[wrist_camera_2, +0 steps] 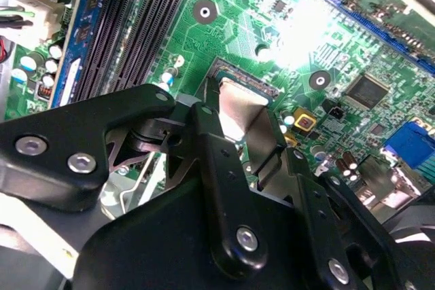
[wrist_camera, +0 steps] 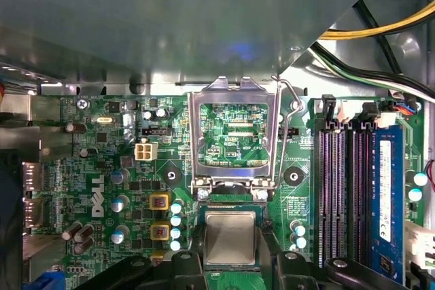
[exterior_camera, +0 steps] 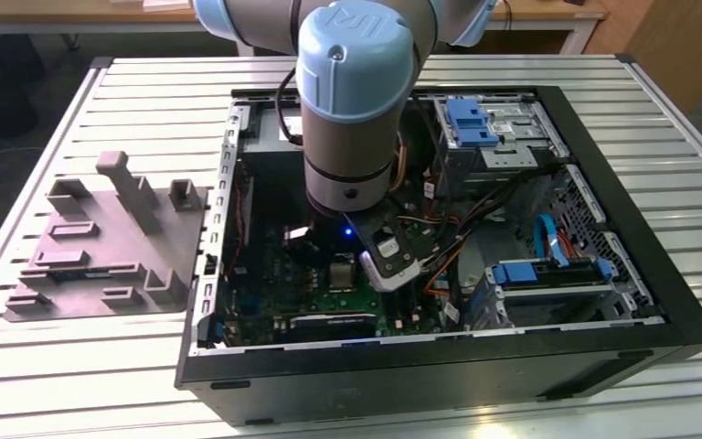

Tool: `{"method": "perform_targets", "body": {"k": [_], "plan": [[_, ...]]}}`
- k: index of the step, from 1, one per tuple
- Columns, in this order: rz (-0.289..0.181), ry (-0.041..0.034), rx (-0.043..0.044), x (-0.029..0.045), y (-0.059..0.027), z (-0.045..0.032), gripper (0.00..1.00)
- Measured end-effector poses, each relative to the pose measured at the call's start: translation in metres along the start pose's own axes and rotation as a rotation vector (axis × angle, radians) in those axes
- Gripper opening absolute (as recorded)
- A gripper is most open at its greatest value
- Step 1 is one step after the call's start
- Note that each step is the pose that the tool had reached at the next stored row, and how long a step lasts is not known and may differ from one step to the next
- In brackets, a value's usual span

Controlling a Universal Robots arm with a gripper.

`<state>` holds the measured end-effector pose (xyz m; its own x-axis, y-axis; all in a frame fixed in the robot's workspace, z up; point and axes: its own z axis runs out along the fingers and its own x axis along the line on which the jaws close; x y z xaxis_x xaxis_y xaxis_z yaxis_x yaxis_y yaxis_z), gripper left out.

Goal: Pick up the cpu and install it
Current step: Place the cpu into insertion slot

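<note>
The cpu [wrist_camera: 230, 236], a small silvery square chip, lies flat in the dark socket [wrist_camera: 228, 200] of the green motherboard [wrist_camera: 102, 168]. My gripper [wrist_camera: 230, 227] is shut on it, with one black finger [wrist_camera: 198, 239] pressed against each side. The second wrist view looks past the black linkage at the cpu [wrist_camera_2: 239, 108] between the fingers [wrist_camera_2: 207, 127]. The socket's metal load plate [wrist_camera: 234, 93] stands flipped up, just beyond the chip. In the exterior view the arm's wrist [exterior_camera: 351, 174] reaches straight down into the open computer case [exterior_camera: 643, 302].
Memory slots [wrist_camera: 340, 181] and a blue-labelled module [wrist_camera: 387, 188] run beside the socket. Yellow and black cables [wrist_camera: 380, 32] hang nearby. Drive cages with blue clips [exterior_camera: 467, 123] fill the case's far side. A grey moulded holder [exterior_camera: 107, 247] with upright posts sits on the slatted table outside the case.
</note>
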<state>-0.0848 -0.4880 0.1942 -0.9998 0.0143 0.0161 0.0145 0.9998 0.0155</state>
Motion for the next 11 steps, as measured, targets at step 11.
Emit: {"method": "perform_targets", "body": {"k": [11], "plan": [[0.0, 0.0007, -0.0145, 0.0, 0.0, 0.0016, 0.51]]}}
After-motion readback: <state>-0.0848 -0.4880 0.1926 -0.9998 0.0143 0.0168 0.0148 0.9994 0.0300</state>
